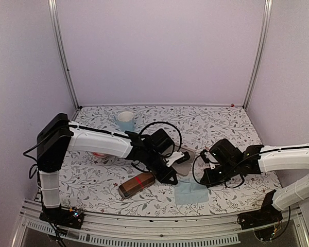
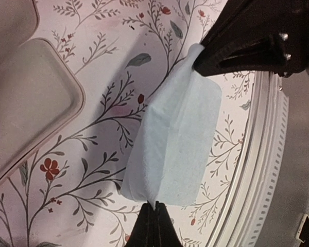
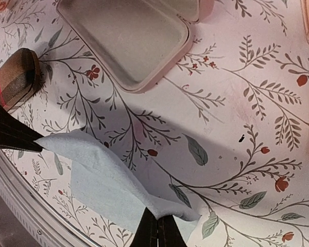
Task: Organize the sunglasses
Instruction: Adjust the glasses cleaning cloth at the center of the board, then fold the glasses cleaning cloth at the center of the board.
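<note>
Both left pincer (image 2: 153, 210) and right pincer (image 3: 157, 220) pinch blue cloth (image 2: 175, 139); right wrist view adds brown case (image 3: 13, 77).

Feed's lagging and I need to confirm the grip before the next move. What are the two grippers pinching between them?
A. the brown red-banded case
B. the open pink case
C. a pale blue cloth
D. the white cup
C: the pale blue cloth is pinched at one end by the shut left gripper and at another by the shut right gripper, and it hangs between them.
</note>
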Robot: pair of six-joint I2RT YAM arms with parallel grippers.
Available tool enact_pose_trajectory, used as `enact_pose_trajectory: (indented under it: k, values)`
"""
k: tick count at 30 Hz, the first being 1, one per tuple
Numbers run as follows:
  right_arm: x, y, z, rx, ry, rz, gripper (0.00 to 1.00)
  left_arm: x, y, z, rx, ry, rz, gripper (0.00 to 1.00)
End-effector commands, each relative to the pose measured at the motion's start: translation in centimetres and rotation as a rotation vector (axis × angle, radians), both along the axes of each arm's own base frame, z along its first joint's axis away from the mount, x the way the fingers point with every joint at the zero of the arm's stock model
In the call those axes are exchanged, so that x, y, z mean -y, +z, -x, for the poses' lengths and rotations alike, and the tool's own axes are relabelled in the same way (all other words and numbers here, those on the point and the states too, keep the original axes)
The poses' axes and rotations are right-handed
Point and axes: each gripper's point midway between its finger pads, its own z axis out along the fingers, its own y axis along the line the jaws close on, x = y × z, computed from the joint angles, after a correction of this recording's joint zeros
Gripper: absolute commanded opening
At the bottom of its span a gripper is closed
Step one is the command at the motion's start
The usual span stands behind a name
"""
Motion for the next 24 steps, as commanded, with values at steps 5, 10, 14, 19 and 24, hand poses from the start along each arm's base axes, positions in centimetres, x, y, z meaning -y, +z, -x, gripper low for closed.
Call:
enact_pose_trajectory:
  k: [5, 10, 14, 19, 24]
  values:
    - [-0.1, -1.3, 0.7, -0.048, 0.051, -0.004, 0.01, -0.3, -1.3, 1.3, -0.027, -0.074, -0.033, 0.00]
    - [0.1, -1.6, 1.5, -0.078, 0.059, -0.017, 0.01, -0.2, -1.8, 2.5, -0.031, -0.101, -0.043, 0.00]
    - [0.6, -2.1, 2.3, -0.102, 0.058, -0.017, 0.02, 0.1, -1.8, 3.3, -0.030, -0.117, -0.043, 0.00]
    - [1.1, -2.4, 2.9, -0.118, 0.053, -0.020, 0.02, 0.2, -2.3, 4.4, -0.031, -0.127, -0.057, 0.00]
    - [1.3, -2.5, 3.3, -0.126, 0.053, -0.028, 0.02, 0.0, -3.0, 5.4, -0.022, -0.134, -0.082, 0.00]
